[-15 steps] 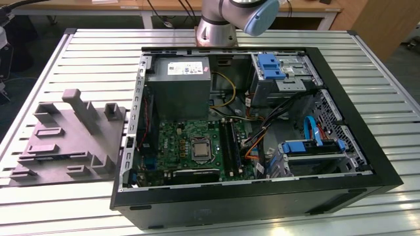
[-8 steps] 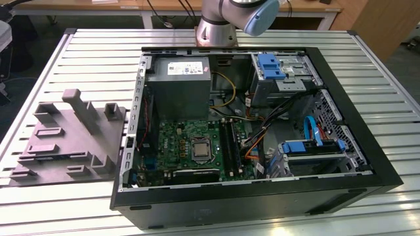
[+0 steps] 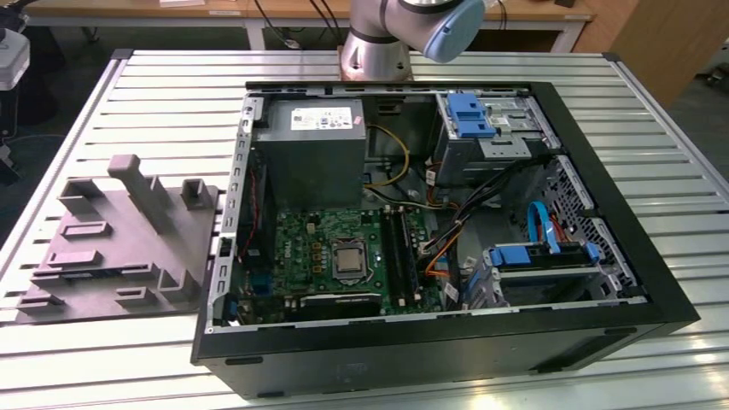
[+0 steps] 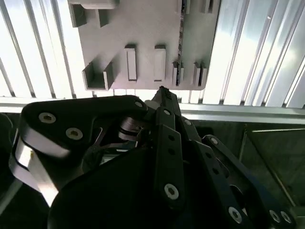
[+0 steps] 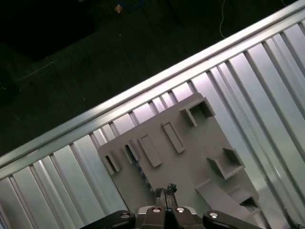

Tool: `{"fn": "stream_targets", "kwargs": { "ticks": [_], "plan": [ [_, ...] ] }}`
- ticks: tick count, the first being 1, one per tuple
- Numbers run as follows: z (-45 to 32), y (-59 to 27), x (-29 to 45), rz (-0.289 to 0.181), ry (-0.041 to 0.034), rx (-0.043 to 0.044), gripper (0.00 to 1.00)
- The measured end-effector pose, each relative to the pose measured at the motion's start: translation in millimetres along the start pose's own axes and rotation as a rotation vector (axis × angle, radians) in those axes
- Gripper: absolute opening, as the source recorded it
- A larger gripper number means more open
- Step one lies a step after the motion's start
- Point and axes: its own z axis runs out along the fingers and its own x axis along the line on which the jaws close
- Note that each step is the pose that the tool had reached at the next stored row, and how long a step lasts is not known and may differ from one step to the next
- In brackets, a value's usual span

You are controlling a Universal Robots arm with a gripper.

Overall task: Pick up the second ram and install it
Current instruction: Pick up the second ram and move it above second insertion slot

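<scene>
Over the grey tray (image 5: 190,160) (second ram (image 4: 180,38) slotted edgewise), gripper (image 5: 165,189) hovers closed.

Open air above the grey tray (image 3: 114,248), upright posts (image 3: 139,190) rising from it under the gripper (image 5: 165,190), flat slatted table (image 3: 171,77) around, computer case (image 3: 456,359) walls fencing the inside, cables (image 3: 473,196) and drive cage (image 3: 490,128) crowding it toward the exterior view's right.

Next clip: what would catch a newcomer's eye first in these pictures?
The open computer case, motherboard bared, dominates the slatted table in the exterior view, with a grey moulded tray on that view's left. In both wrist views the pincer hangs above that tray, its tips together. What looks like the second ram stands on edge in the tray.
</scene>
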Motion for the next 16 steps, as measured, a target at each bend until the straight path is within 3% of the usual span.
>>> {"fn": "stream_targets", "kwargs": {
  "ticks": [16],
  "plan": [
    [7.8,-0.4,0.2,-0.293,0.0123,-0.006,0.1]
  ]
}}
